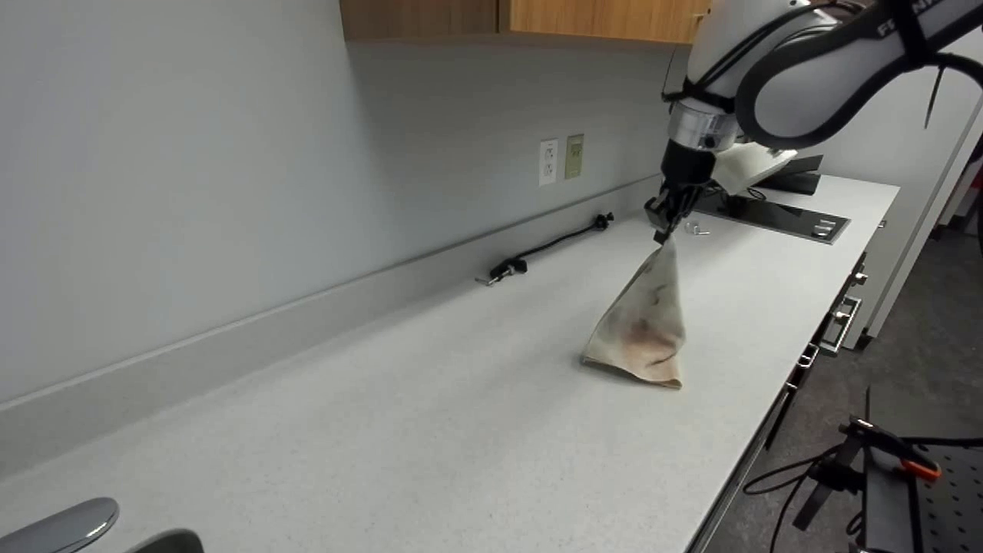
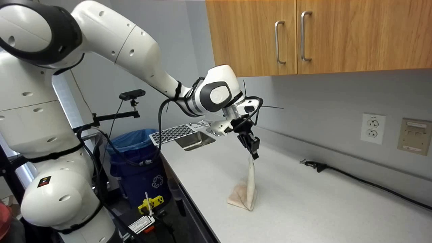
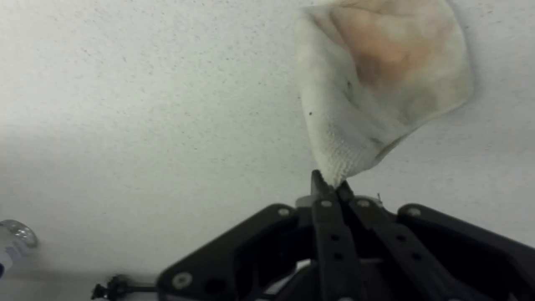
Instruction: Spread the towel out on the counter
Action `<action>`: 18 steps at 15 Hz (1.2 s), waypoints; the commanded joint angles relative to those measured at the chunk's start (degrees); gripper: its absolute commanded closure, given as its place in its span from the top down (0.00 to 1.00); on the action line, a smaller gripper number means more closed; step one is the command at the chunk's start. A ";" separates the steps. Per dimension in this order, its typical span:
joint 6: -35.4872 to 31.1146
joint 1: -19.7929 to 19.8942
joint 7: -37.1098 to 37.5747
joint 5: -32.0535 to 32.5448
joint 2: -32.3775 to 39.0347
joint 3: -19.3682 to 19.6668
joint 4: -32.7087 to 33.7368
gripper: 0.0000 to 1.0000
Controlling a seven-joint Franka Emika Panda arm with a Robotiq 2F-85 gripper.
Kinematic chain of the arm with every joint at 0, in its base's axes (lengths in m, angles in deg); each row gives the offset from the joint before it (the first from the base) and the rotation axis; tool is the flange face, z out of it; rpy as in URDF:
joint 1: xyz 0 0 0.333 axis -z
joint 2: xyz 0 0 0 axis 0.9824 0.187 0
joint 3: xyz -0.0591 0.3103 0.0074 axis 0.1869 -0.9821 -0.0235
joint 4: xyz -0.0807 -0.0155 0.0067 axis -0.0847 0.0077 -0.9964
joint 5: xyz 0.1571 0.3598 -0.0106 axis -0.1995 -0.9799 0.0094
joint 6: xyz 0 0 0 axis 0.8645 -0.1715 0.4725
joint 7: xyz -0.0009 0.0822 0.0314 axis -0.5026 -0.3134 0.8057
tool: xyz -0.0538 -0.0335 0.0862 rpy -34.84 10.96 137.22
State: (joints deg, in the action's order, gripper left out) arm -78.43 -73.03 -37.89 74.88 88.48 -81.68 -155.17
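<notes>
Black jointed gripper (image 3: 333, 187) pinched stained off-white cloth towel (image 1: 643, 326) by top | bottom touched speckled white counter (image 1: 384, 430) (likely for laying flat)

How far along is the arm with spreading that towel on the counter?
Done: the tool has the towel pinched at its top. In hand: that end is held up, while the lower part appears to rest on the counter. Left: the towel is folded, not flat, so it likely needs lowering, opening out and releasing.
</notes>
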 commanded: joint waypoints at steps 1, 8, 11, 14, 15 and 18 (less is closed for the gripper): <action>-4.12 0.63 12.23 12.38 2.74 2.33 0.02 0.01; -7.04 0.46 42.76 40.82 10.71 9.80 6.98 0.01; -5.49 0.25 50.16 45.98 13.87 10.51 9.44 0.01; -3.73 0.03 53.22 47.34 16.17 10.19 10.75 0.01; -3.23 0.18 53.25 46.61 16.86 9.98 11.11 0.01; -1.77 0.45 51.04 43.38 17.77 8.90 11.30 0.29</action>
State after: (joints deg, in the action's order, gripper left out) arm -82.37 -72.59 13.64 120.12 104.72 -71.73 -145.60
